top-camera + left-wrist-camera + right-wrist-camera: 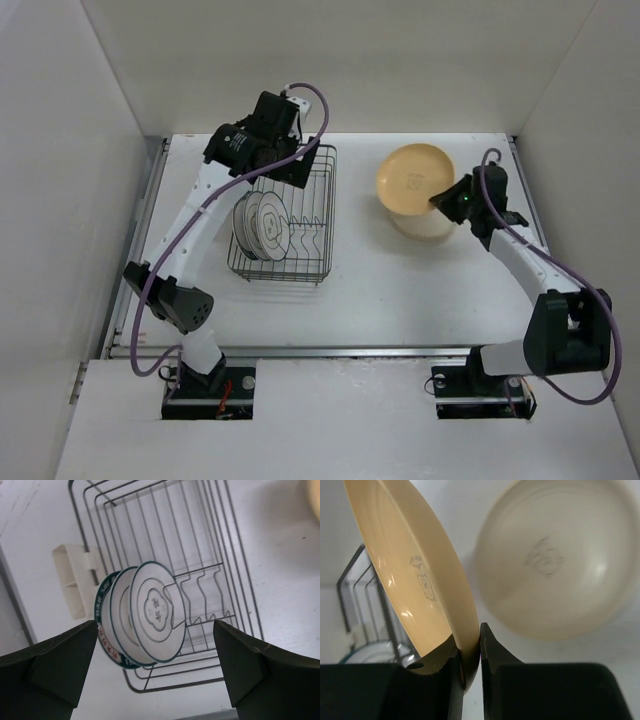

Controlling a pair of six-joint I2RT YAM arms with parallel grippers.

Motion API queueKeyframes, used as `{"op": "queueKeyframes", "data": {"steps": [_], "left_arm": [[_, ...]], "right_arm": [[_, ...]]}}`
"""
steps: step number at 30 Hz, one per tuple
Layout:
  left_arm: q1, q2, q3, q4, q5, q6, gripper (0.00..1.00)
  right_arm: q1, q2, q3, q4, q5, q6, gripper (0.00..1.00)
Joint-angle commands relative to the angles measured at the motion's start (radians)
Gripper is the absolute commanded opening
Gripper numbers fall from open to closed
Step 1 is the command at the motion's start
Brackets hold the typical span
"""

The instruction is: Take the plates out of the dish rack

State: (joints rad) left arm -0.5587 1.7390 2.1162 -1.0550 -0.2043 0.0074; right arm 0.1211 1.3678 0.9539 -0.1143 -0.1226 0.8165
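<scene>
The dark wire dish rack (310, 215) stands left of centre. Three white plates with green rims (262, 225) stand on edge in its left part. My left gripper (297, 172) hovers over the rack's far end, open and holding nothing. In the left wrist view the plates (150, 615) sit between and beyond its wide-apart fingers (55, 672), untouched. My right gripper (470, 652) is shut on the rim of a tan-orange plate (415, 565), held tilted above a cream plate (555, 560) that lies on the table. From above, the tan plate (412, 178) overlaps the cream plate (425, 228).
A cream plastic attachment (72, 580) hangs on the rack's outer side. Wire divider prongs (202, 597) stand bare in the rack's right part. White walls close in the table (400, 290) at the back and on both sides.
</scene>
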Motion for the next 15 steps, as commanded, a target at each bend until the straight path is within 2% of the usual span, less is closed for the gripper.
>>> {"op": "queueKeyframes", "data": {"steps": [1,8,11,14,15], "left_arm": [[0.042,-0.084,-0.051,-0.025,-0.112,0.011,1.00],[0.066,-0.073,-0.120,-0.077,-0.099,0.031,1.00],[0.066,-0.050,-0.131,-0.089,-0.099,0.031,1.00],[0.066,-0.050,-0.131,-0.089,-0.080,0.031,1.00],[0.066,-0.050,-0.131,-0.089,-0.069,0.031,1.00]], "right_arm": [[-0.080,-0.022,0.013,-0.097,0.149,0.096,0.00],[-0.112,0.102,0.034,-0.131,0.213,0.085,0.00],[-0.121,0.165,0.055,-0.131,0.213,0.038,0.11],[-0.121,0.212,0.095,-0.169,0.248,0.024,0.47],[-0.121,0.212,0.111,-0.179,0.262,-0.005,0.68]]}}
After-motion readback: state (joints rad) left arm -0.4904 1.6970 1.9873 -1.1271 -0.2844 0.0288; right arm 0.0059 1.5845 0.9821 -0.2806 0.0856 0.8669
